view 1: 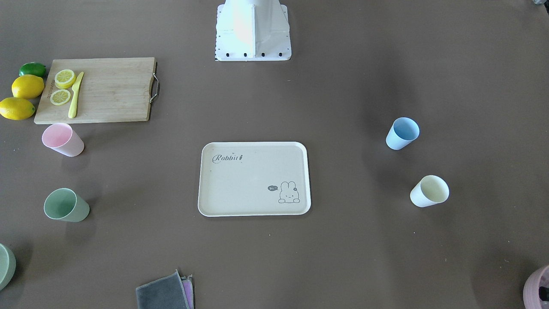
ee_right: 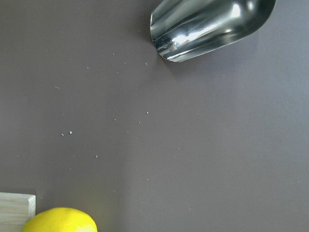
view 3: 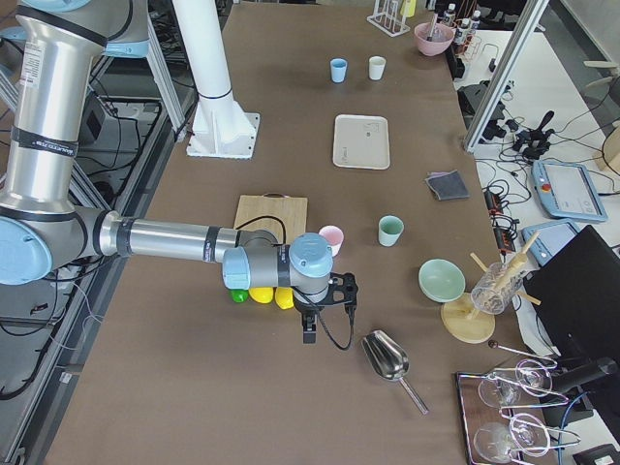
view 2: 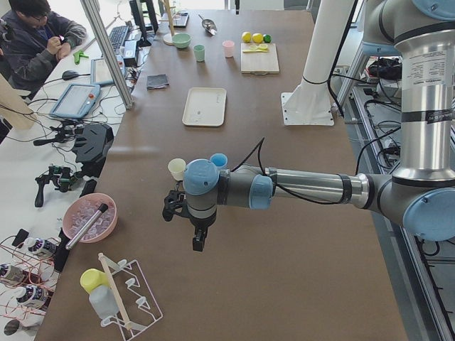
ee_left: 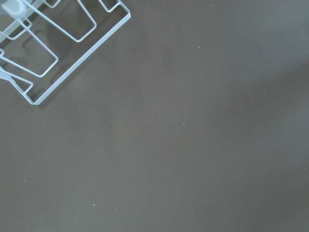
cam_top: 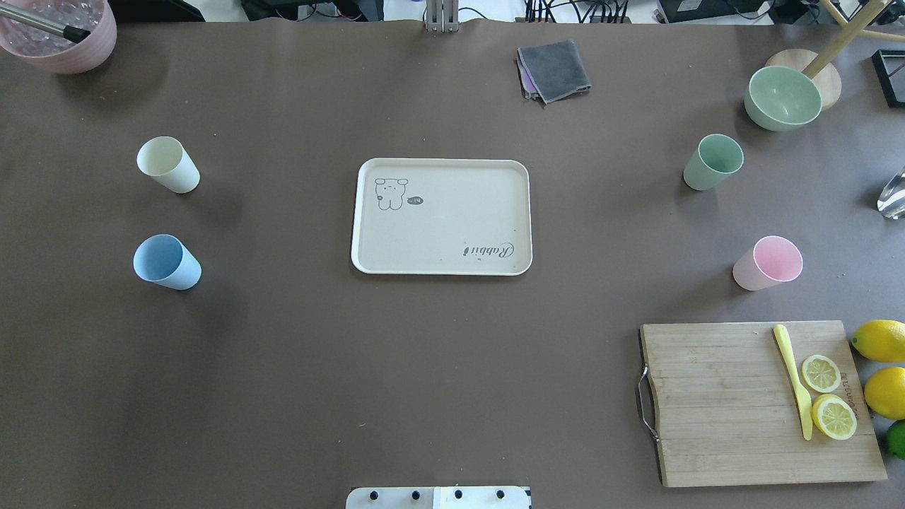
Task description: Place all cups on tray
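Brown tabletop [cam_top: 283, 396] carries a flat cream rectangular tray [cam_top: 442, 233] at its centre. Off the tray, the matte pink tumbler [cam_top: 767, 263] and sage green tumbler [cam_top: 713, 162] stand near the robot's right edge, and the light blue tumbler [cam_top: 167, 261] and cream-yellow tumbler [cam_top: 167, 165] stand near the left edge. I cannot tell whether the left tool [view 2: 198, 245] and right tool [view 3: 309, 334] are apart or together.

A long brown table [cam_top: 283, 396] under even light — a cluttered white side bench [view 2: 15, 162] runs alongside it.

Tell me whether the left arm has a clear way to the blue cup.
Probably yes: the left gripper hangs over the table near the blue cup, with nothing standing between them.
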`<action>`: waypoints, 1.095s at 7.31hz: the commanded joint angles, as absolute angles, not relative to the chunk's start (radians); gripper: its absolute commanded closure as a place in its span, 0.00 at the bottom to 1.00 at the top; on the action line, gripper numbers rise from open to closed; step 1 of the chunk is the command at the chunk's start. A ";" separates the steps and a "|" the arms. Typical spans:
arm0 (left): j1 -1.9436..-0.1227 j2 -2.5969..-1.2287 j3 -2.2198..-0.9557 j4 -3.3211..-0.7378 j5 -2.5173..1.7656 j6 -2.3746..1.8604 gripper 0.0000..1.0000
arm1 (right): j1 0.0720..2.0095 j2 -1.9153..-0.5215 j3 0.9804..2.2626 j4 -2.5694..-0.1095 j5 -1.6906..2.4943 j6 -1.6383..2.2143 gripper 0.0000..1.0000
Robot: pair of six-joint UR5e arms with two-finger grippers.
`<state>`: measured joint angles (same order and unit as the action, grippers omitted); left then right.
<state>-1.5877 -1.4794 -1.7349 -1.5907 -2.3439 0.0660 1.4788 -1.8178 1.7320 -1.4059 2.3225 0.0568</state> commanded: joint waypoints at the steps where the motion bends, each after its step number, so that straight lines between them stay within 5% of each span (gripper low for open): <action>1: -1.588 -1.480 -1.736 -1.591 -2.336 0.067 0.02 | 1.479 -1.818 1.733 -1.405 2.322 0.057 0.00; 8: -1.586 -1.558 -1.832 -1.598 -2.344 0.058 0.02 | 1.482 -1.841 1.736 -1.091 2.224 0.077 0.00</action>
<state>-1.5862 -1.5303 -1.8228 -1.5954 -2.3443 0.0584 1.4806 -1.8403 1.7272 -1.1377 2.2251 0.0747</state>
